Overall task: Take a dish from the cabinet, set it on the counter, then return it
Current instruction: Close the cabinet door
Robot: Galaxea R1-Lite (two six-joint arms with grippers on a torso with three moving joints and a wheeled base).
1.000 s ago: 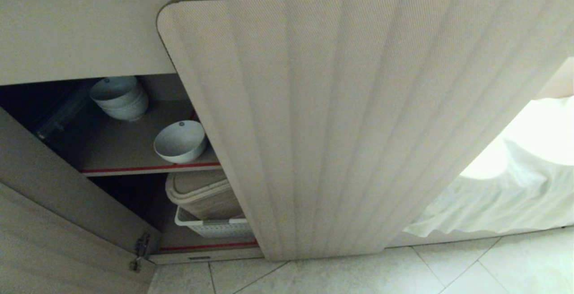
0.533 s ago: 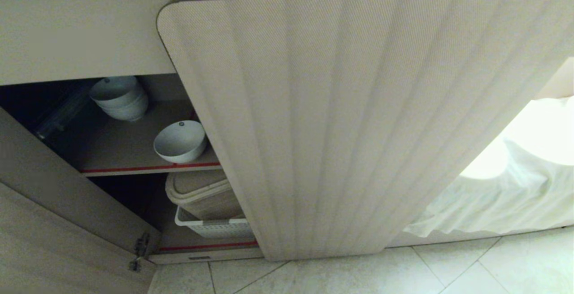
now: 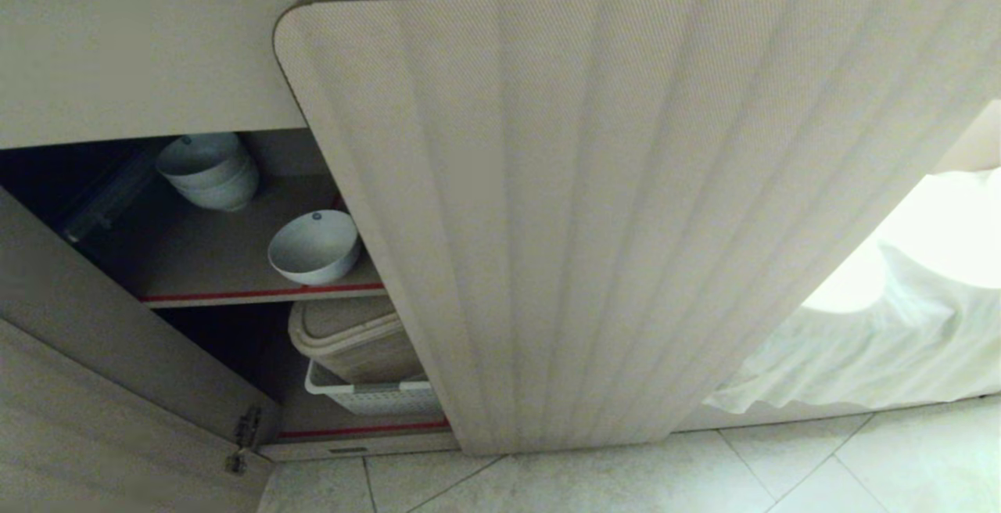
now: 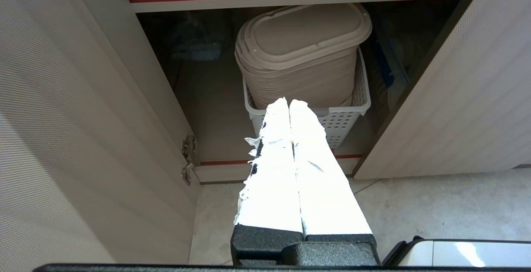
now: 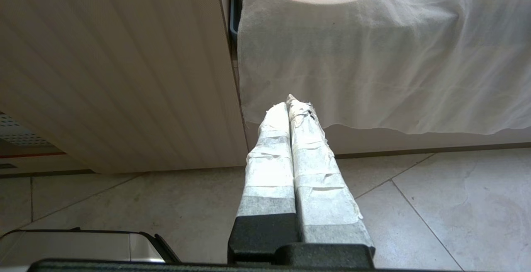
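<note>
Inside, dish [image 3: 314,247] on cabinet [image 3: 626,208] shelf, no legible writing anywhere

I'm looking into a home kitchen: a low ribbed-door cabinet [image 3: 594,216] standing open, white bowls [image 3: 209,170] stacked on its red-edged shelf [image 3: 235,294], a lidded plastic bin [image 4: 298,56] below, pale floor tiles [image 3: 704,474] underfoot.
</note>
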